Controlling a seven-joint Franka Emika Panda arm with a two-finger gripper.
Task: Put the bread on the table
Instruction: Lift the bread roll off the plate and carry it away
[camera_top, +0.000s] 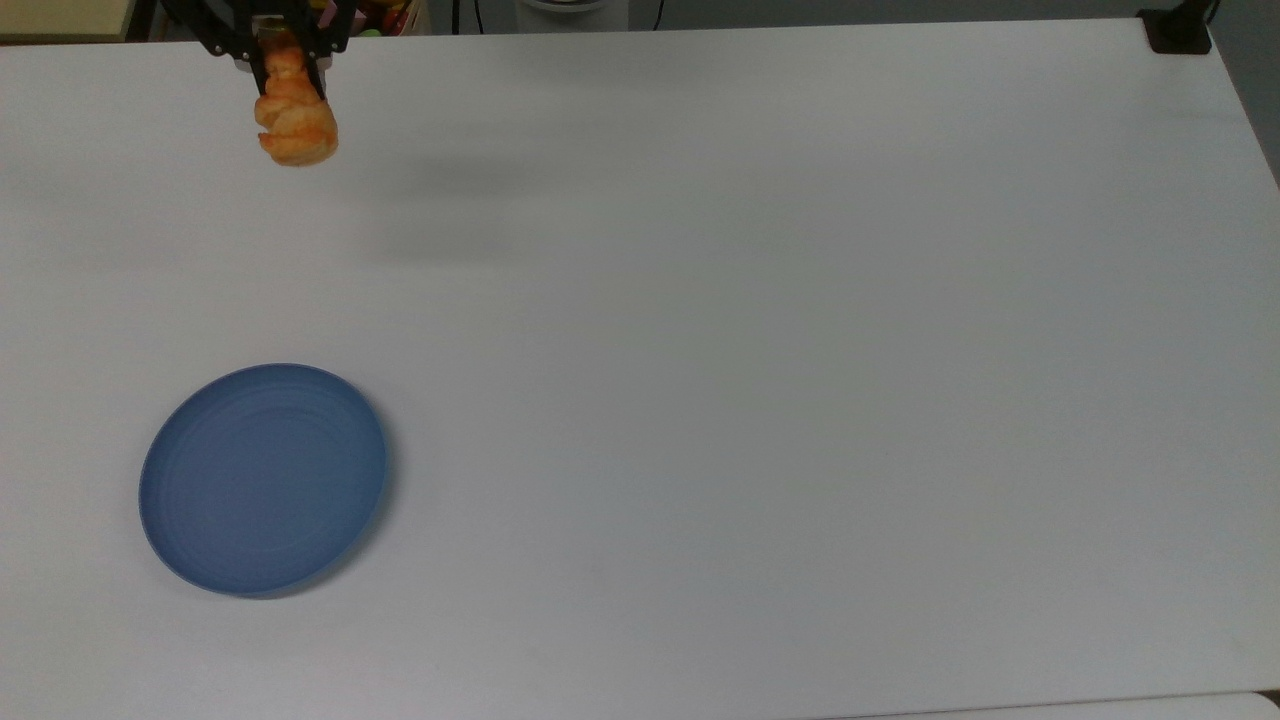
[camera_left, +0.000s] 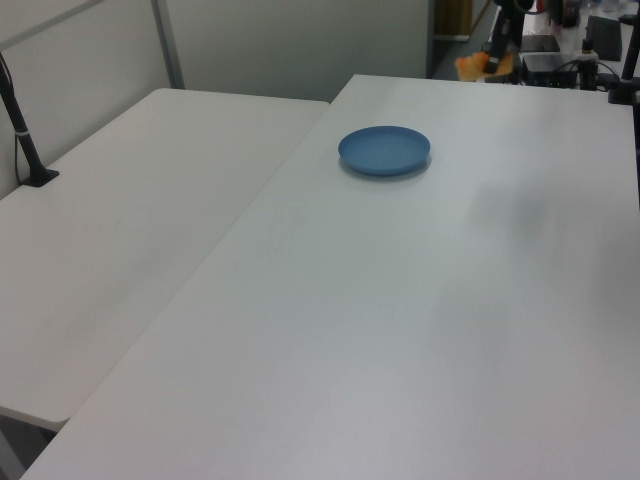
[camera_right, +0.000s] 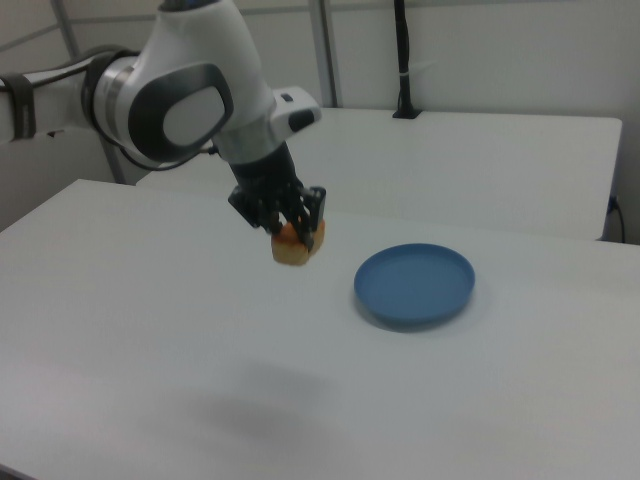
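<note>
In the right view, going left to right, the gripper (camera_right: 290, 232) is closed on the bread (camera_right: 294, 246), which hangs in the air above the table (camera_right: 150, 330) (touching nothing below). To its right and well apart sits the blue plate (camera_right: 415, 284), flat on the table.

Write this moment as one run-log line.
gripper: shut on bread | bread: held above table, clear of it | blue plate: empty | stage: carrying
</note>
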